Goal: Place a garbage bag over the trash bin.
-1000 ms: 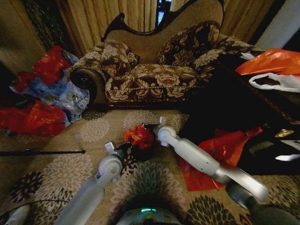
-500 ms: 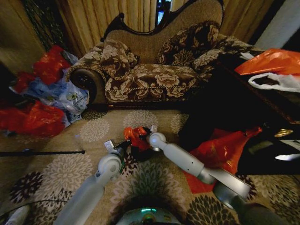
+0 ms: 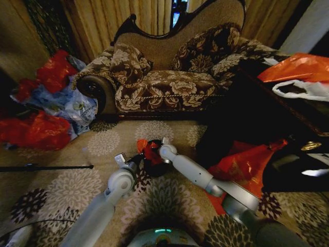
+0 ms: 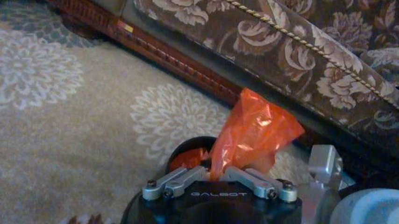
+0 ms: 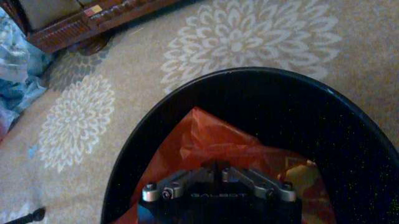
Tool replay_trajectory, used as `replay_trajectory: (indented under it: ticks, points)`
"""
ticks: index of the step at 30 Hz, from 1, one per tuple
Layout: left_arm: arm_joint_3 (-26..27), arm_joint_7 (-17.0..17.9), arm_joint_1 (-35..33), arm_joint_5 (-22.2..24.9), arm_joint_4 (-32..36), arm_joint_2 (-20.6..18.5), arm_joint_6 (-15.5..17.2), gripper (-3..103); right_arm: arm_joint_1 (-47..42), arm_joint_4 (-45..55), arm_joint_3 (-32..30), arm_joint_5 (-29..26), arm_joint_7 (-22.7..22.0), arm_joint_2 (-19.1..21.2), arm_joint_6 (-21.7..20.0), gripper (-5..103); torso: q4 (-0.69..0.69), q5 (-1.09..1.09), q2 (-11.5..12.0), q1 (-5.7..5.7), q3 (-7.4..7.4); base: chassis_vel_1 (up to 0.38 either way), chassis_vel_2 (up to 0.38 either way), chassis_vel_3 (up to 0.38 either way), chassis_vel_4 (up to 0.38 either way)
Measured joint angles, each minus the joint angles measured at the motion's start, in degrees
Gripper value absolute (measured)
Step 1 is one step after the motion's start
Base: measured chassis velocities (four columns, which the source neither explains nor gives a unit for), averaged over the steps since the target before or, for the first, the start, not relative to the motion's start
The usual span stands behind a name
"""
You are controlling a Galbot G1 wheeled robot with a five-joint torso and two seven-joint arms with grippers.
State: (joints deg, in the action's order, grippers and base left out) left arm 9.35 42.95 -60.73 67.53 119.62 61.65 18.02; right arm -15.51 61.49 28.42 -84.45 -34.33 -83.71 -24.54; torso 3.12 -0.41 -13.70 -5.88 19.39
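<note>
Since a second ago my right arm has swung in toward the middle, and the garbage bag [image 3: 149, 151] looks lower and more tucked in; it was a fuller red bundle above the floor.

Now my right gripper [image 5: 217, 173] is down inside the trash bin [image 5: 349, 140], fingers pinched together on a fold of red plastic. I read that as pushing the bag's body into the black well so the liner sits deep rather than bunched on top.

My left gripper [image 4: 215, 176] is clamped on another part of the same bag, at the left side of the bin. From the left wrist view the free plastic stands up in a crinkled orange-red flap, with the bin's dark mouth just beside it and the sofa [image 4: 293, 51] base behind. Holding that edge high keeps the mouth from being dragged down with the rest.

From my head view the bin sits on the floral carpet [image 3: 67, 190] between my two wrists, just in front of the sofa. The rim is mostly bare black, so by my judgement the bag is in but not yet stretched over the edge.
</note>
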Motion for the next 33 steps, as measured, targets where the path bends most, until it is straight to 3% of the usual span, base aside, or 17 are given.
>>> replay_trajectory:
  ticks: [3,9,10,12,17,18,25,26,27,30,31,33]
  points:
    - [0.1,0.0,-0.2,-0.1,0.2,0.1,-0.1,0,0.0,2.2,0.0,-0.3,-1.3,1.0,0.1,0,-0.01,0.0,0.0,0.0,0.0,0.0,0.0,0.0,0.0]
    - [-0.3,-0.1,0.0,-0.2,0.3,0.6,-0.2,0,0.6,13.5,1.2,-1.6,-6.5,7.3,-0.6,-2,0.01,0.01,0.0,0.0,0.0,0.0,0.0,0.0,0.0]
    - [-0.4,-0.1,0.0,-0.2,0.3,0.7,-0.2,0,0.6,16.5,1.3,-1.8,-7.8,9.1,-1.4,9,0.01,0.02,0.0,0.0,0.0,0.0,0.0,0.0,0.0]
    - [-0.6,-0.1,-0.1,-0.4,0.3,0.7,-0.2,0,0.6,18.6,1.2,-2.3,-8.5,10.4,-1.7,9,0.01,0.01,0.0,0.0,-0.01,0.0,0.0,0.0,0.0]
    - [-0.7,0.1,-0.2,-0.9,-0.9,0.4,-0.6,0,0.8,27.4,0.3,-6.2,-14.2,14.3,1.4,30,-0.01,0.01,0.0,0.01,-0.01,0.0,0.0,0.0,0.0]
    - [-0.7,0.1,-0.2,-0.9,-0.9,0.4,-0.6,0,0.8,27.4,0.3,-6.2,-14.2,14.3,1.4,30,-0.01,0.01,0.0,0.01,-0.01,0.0,0.0,0.0,0.0]
    - [-0.7,-0.4,2.2,-1.4,-3.3,-0.4,-1.2,0,-0.3,40.3,-4.4,-8.7,-15.8,21.6,5.0,63,0.0,0.01,0.0,0.0,-0.01,0.0,0.0,0.0,0.0]
    - [-0.7,-0.4,2.2,-1.4,-3.3,-0.4,-1.2,0,-0.3,40.3,-4.4,-8.7,-15.8,21.6,5.0,63,0.0,0.01,0.0,0.0,-0.01,0.0,0.0,0.0,0.0]
    - [-0.9,-0.5,2.5,-1.4,-3.3,-0.4,-1.2,0,-1.1,42.6,-5.4,-8.7,-16.2,22.7,5.4,63,0.0,0.0,0.0,0.0,0.0,0.0,0.0,0.0,0.0]
    - [-1.8,-0.7,3.2,-1.3,-3.8,-0.4,-1.2,0,-5.9,49.7,-8.0,-9.6,-21.1,25.2,6.2,80,0.01,0.01,0.0,0.01,-0.01,0.0,0.0,0.0,0.0]
    - [-1.8,-0.7,3.2,-1.3,-3.8,-0.4,-1.2,0,-5.9,49.7,-8.0,-9.6,-21.1,25.2,6.2,80,0.01,0.01,0.0,0.01,-0.01,0.0,0.0,0.0,0.0]
    - [-2.3,-0.7,3.6,-1.4,-4.1,-0.3,-1.2,0,-9.3,51.9,-8.1,-8.6,-22.8,25.7,6.1,90,0.0,0.01,0.0,0.01,-0.01,0.0,0.0,0.0,0.0]
